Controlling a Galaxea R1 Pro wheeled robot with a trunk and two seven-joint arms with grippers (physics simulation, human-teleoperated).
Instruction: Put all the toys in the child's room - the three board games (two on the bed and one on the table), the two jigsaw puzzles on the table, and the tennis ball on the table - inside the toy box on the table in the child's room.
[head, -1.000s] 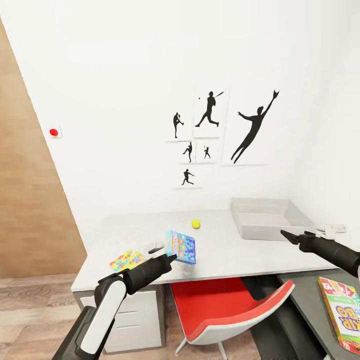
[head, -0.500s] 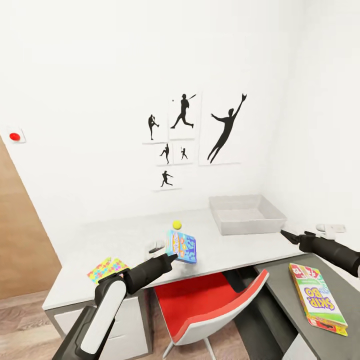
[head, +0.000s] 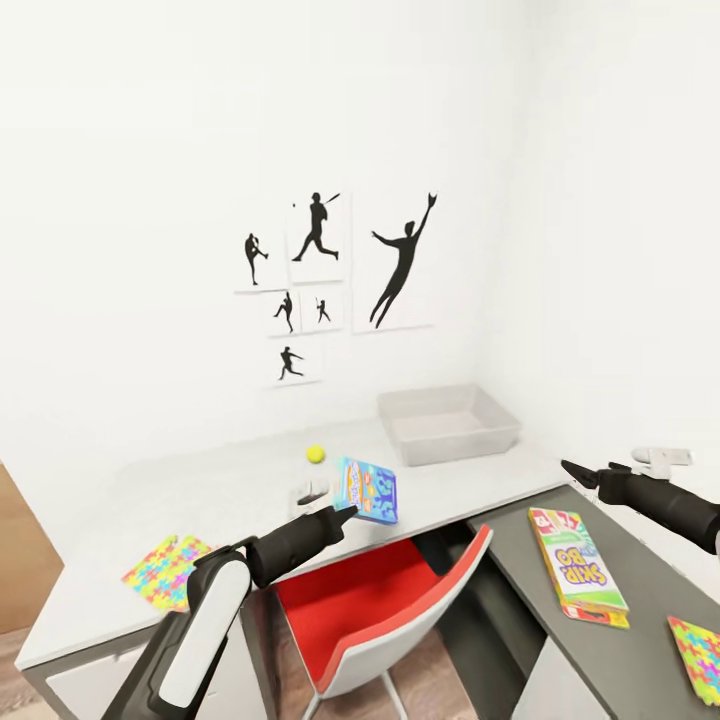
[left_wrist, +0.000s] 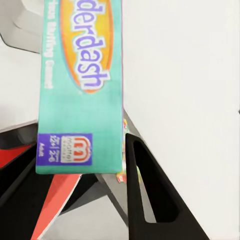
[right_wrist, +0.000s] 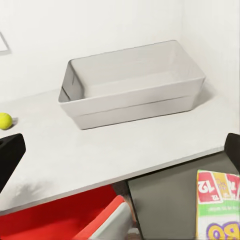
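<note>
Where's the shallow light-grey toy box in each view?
Head view: shallow light-grey toy box right of centre, at the back of the table by the corner.
Left wrist view: cannot tell.
Right wrist view: toy box upper middle.
Shared landmark: small yellow-green tennis ball.

Whole head view swung rightward over the second: wall silhouettes (head: 330, 285), toy box (head: 450, 425) and ball (head: 316, 454) slid toward frame left. Wooden door nearly gone, just a sliver at the lower left edge (head: 20, 545). Red wall button out of frame. Skip-Bo box (head: 577, 565) shifted from lower right corner toward centre-right, dark surface (head: 640, 640) now widely exposed. Second puzzle (head: 697, 645) newly visible at lower right edge. First puzzle (head: 167, 571) shifted further left.
</note>
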